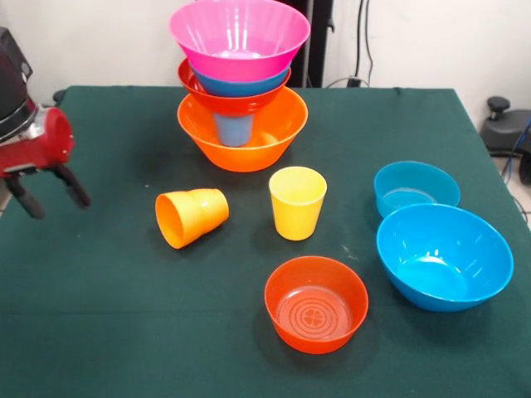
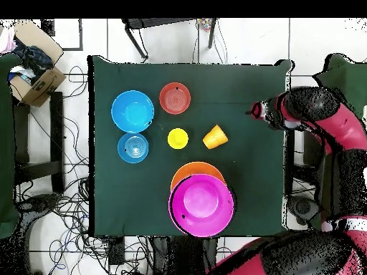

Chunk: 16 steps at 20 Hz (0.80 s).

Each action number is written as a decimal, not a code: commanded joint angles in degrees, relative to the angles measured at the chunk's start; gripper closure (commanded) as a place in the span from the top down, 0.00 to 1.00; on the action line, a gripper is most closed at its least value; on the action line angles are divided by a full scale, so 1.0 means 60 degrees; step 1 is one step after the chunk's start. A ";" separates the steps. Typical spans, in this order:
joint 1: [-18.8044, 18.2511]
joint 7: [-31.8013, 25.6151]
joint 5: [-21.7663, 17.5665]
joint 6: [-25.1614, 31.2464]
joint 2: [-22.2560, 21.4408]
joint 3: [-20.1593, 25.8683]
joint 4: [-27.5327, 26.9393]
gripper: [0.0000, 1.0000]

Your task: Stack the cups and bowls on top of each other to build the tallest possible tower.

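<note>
The tower (image 1: 241,91) stands at the far middle of the green surface (image 1: 108,274): big orange bowl (image 1: 242,133) as base w/ blue cup (image 1: 233,128) inside, then red-orange, blue, and the big pink bowl (image 1: 240,37) on top, sitting a bit loose. Tool (image 1: 51,192) hovers at the surface's edge, fingers spread, holding nothing. Risk: the wide pink top looks wobbly, so a nudge from the arm could tip the stack. The orange cup (image 1: 192,217) lies on its side and may roll if pinched off-centre. Yellow cup (image 1: 297,202) stands just beside it, so tight there. Plenty of open cloth btwn tool and cups; the blue bowls (image 1: 442,253) sit near the opposite edge.
</note>
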 commanded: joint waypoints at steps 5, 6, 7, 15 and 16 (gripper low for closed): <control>-0.0591 -0.4105 -0.0050 0.0758 0.0774 0.3096 0.1927 1.00; -0.0626 -0.4075 -0.0075 0.0815 0.0817 0.3169 0.1931 1.00; -0.0638 -0.4001 -0.0112 0.0862 0.0844 0.3205 0.1915 1.00; -0.0793 -0.3649 -0.0364 0.1352 0.0975 0.3500 0.1806 1.00; -0.0810 -0.3598 -0.0394 0.1428 0.0978 0.3524 0.1789 1.00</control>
